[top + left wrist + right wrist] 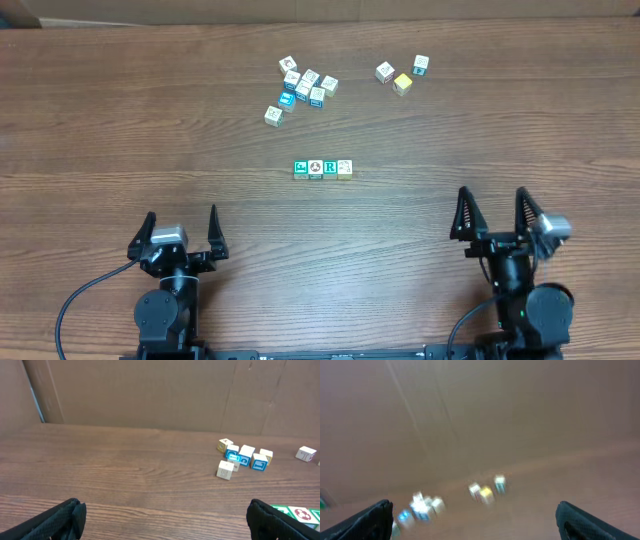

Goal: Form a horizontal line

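The horizontal line [323, 168] lies mid-table: tiny touching cubes showing green, white with a round picture, green "R" and cream faces. Its left end [296, 513] peeks in at the lower right of the left wrist view. My left gripper [180, 227] is open near the front left edge, well back from the row, nothing between its fingers [60, 520]. My right gripper [492, 210] is open at the front right, also apart from the row and empty. The right wrist view is blurred.
A loose cluster of similar cubes [303, 87] lies behind the row, with one stray cube [274, 115] at its left front. Three more cubes [401, 73] sit at the back right. A cardboard wall [150, 390] rises behind the table.
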{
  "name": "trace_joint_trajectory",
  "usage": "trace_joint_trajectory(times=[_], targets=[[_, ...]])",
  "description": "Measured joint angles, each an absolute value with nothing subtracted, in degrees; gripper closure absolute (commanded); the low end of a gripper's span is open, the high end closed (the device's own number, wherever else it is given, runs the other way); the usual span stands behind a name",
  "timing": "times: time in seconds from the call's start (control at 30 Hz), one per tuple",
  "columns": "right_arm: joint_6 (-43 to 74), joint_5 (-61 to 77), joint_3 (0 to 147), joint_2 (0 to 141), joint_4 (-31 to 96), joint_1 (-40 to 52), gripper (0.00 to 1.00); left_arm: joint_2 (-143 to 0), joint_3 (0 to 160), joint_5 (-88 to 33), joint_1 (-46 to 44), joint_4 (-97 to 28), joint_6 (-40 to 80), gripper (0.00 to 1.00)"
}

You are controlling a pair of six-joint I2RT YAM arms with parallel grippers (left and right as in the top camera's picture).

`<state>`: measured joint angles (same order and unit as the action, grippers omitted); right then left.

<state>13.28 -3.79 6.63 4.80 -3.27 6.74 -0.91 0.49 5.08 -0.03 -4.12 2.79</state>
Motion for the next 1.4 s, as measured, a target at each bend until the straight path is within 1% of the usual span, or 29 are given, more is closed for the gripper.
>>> trace_joint_trajectory(times=[0.17,0.23,0.4,0.5,0.73,1.07,1.4], targets=[[10.81,-1.67,2.37,2.35,-16.21,6.74,0.00,-0.91,0.49,5.08,-0.03,-4.12,2.79,0.01],[9.72,-0.78,1.45,1.45,-16.86,6.72,0.00,-0.91,0.49,5.08,-0.03,-4.12,2.79,0.00],[7.38,0.64,1.08,0.78,-12.69,6.35,0.00,-0.91,0.49,5.08,-0.03,-4.10,2.79,0.01],[6.59,1.15,1.06,0.73,-5.76,6.35,0.00,-0.91,0.49,5.08,-0.03,-4.10,2.79,0.01],[5.98,1.08,1.06,0.73,4.62,6.35,0.00,-0.91,0.49,5.08,-0.03,-4.10,2.79,0.00],[1.48,0.99,1.06,0.73,5.13,6.37,0.00,-0.91,0.49,5.08,-0.03,-4.12,2.79,0.00],[0.43,0.97,1.06,0.73,5.15,6.35,0.00,-0.91,0.49,5.08,-0.03,-4.12,2.79,0.00]])
